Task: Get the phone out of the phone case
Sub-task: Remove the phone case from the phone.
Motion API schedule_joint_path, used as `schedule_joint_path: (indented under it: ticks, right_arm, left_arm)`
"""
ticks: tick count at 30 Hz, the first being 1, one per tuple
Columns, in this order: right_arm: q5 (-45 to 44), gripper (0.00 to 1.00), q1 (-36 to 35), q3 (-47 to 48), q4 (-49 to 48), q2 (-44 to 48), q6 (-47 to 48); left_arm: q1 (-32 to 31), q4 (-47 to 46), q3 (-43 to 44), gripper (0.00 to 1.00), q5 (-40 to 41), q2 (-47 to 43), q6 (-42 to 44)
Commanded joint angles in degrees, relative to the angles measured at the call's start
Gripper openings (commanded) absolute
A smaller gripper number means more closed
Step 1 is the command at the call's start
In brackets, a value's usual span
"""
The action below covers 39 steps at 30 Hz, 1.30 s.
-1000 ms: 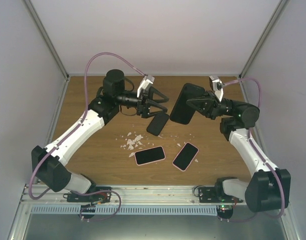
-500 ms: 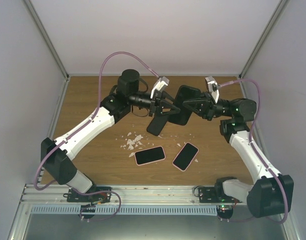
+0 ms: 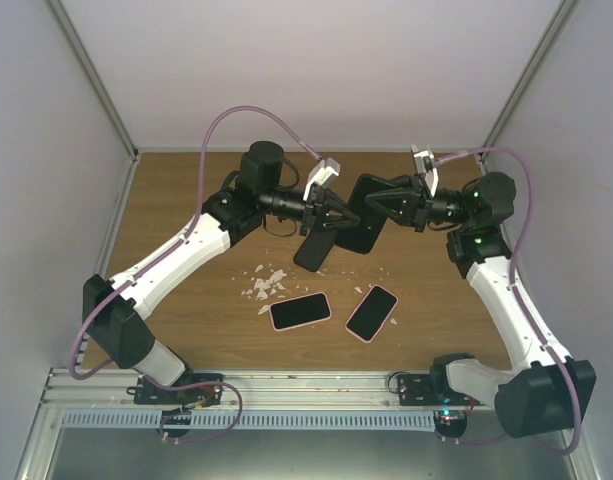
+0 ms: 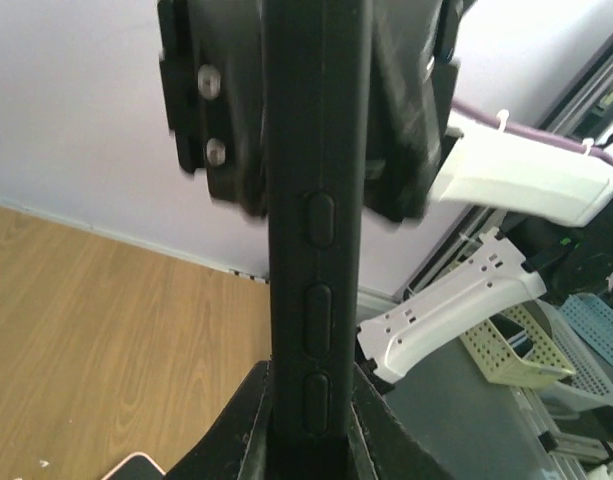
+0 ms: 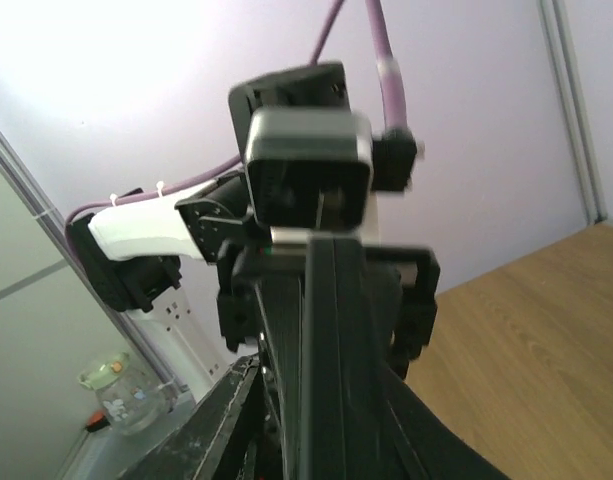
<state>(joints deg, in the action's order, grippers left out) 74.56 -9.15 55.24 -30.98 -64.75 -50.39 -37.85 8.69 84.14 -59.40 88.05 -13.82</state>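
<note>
Black-cased phone [image 3: 362, 236] (three side buttons showing) is in mid-air at frame centre, above the bench [image 3: 426, 290]. The left pincer [image 3: 346, 220] clamps it; the right pincer [image 3: 378, 207] flanks it, grip unclear.

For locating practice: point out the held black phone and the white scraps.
held black phone [image 3: 363, 230]: top view, lower part of its dark face.
white scraps [image 3: 267, 282]: top view, pile's middle.

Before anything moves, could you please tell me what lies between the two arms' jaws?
The black phone in its case fills that gap, held above the table with both sets of jaws on it. The top view shows this best.
</note>
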Motion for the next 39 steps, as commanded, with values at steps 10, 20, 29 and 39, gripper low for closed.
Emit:
schedule_joint_path:
  ticks: [10,20,29,39]
  right_arm:
    - [4.58,0.23,0.36,11.38,36.59,-0.76,26.58]
    - [7.66,0.21,2.03,14.36,46.83,-2.07,31.84]
    - [7.31,0.01,2.41,13.45,42.21,-2.45,26.93]
    - [7.48,0.01,4.26,8.48,18.62,-0.37,7.78]
  left_arm:
    - [0.52,4.22,0.42,0.0,-3.06,0.07,5.71]
    - [2.64,1.88,-0.8,0.0,-5.17,-0.07,3.83]
    - [2.58,1.36,-0.62,0.02,-4.9,-0.03,3.89]
    - [8.24,1.38,-10.54,0.47,-5.91,-6.85,6.06]
